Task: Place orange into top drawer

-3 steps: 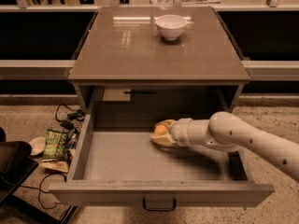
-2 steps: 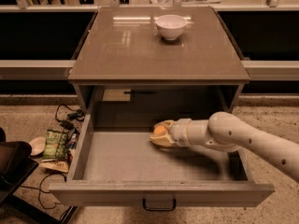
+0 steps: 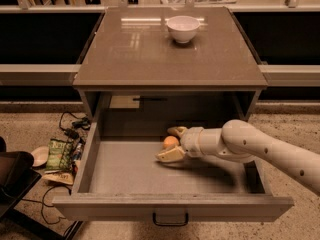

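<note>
The top drawer (image 3: 125, 206) is pulled fully open, with a small dark handle (image 3: 170, 218) at the centre of its front panel. The orange (image 3: 171, 142) lies on the drawer floor towards the back, about midway between the sides. My gripper (image 3: 165, 144) reaches into the drawer from the right. Its two fingers are spread open on either side of the orange, one behind it and one in front. The fingers stand slightly apart from the fruit.
A white bowl (image 3: 183, 28) sits on the cabinet's countertop (image 3: 150, 59) at the back. On the floor to the left lie a snack bag (image 3: 59, 154), cables (image 3: 70, 124) and a black object (image 3: 12, 179). My arm (image 3: 265, 154) crosses the drawer's right side.
The fingers, closed around the orange before, have spread apart. The orange now shows between them on the drawer floor. The arm has hardly moved.
</note>
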